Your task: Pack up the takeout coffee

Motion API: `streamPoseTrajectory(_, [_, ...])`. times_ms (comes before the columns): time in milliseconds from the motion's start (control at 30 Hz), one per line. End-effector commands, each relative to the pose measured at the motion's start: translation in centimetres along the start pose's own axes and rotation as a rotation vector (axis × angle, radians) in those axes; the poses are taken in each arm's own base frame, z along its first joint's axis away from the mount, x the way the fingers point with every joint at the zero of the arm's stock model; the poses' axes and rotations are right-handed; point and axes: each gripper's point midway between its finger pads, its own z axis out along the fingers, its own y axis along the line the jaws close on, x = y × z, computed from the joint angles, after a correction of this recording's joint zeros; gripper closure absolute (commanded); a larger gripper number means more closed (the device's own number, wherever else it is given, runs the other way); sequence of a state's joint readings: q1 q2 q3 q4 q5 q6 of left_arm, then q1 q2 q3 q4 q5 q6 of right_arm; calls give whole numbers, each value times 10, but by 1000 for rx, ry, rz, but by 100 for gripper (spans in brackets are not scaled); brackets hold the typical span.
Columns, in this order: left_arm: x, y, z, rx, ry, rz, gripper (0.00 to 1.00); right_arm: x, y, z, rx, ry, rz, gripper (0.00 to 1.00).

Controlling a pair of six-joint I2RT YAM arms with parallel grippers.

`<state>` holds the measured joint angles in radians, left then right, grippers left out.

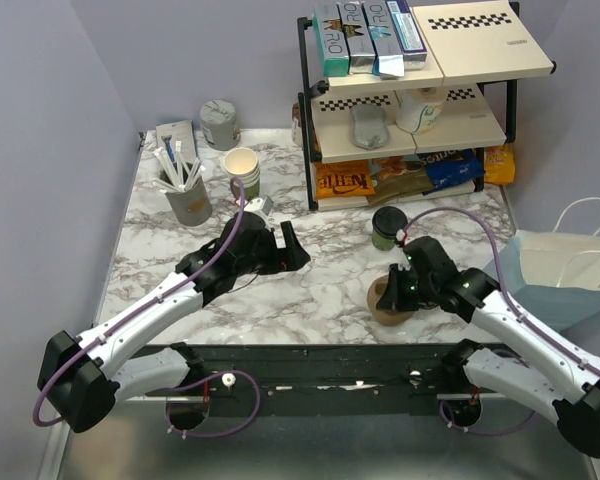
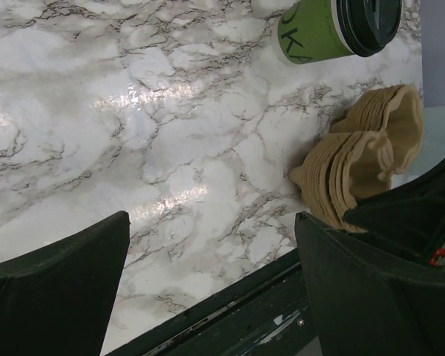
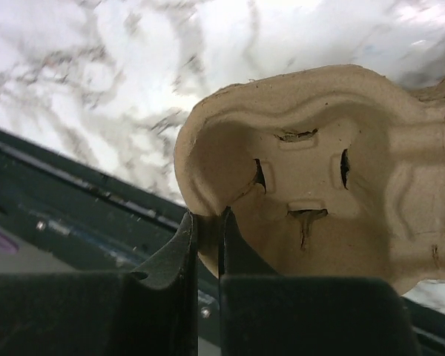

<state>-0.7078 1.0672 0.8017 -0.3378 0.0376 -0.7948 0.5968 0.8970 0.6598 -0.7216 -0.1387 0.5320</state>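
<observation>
The takeout coffee [image 1: 387,227] is a green paper cup with a black lid, upright on the marble table just behind my right arm; the left wrist view has it at the top right [image 2: 334,26]. A brown pulp cup carrier [image 1: 379,311] lies near the table's front edge. My right gripper [image 1: 390,294] is shut on the carrier's rim [image 3: 319,170], with the thin edge pinched between the fingers [image 3: 208,220]. My left gripper [image 1: 290,250] hovers over the middle of the table, wide open with nothing between its fingers [image 2: 211,222]. It sits left of the carrier [image 2: 356,159].
A stack of lidless cups [image 1: 242,168] and a grey holder of utensils [image 1: 188,198] stand at the back left. A three-tier shelf rack [image 1: 410,100] with boxes and snacks fills the back right. A white paper bag [image 1: 565,270] stands off the table's right edge.
</observation>
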Motion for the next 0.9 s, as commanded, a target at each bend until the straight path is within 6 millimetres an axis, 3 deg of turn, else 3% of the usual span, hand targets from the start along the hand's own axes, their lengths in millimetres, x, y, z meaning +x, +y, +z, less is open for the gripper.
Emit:
streamPoseTrajectory(0, [3, -3, -1, 33, 9, -6, 1, 40, 44, -6, -138, 170, 14, 96])
streamPoseTrajectory(67, [5, -2, 2, 30, 19, -5, 1, 43, 59, -9, -176, 196, -38, 95])
streamPoseTrajectory(167, [8, -6, 5, 53, 38, -1, 1, 42, 63, -9, -183, 206, -75, 91])
streamPoseTrajectory(233, [10, -16, 7, 109, 50, 9, 1, 38, 65, -10, -189, 187, -88, 85])
streamPoseTrajectory(400, [31, -42, 12, 280, 125, 11, 1, 35, 75, -10, -249, 179, -105, 81])
streamPoseTrajectory(667, [59, -45, 27, 286, 210, 9, 1, 41, 72, 2, -245, 213, -134, 62])
streamPoseTrajectory(867, [65, -47, 24, 289, 210, 11, 1, 40, 73, 4, -251, 213, -165, 60])
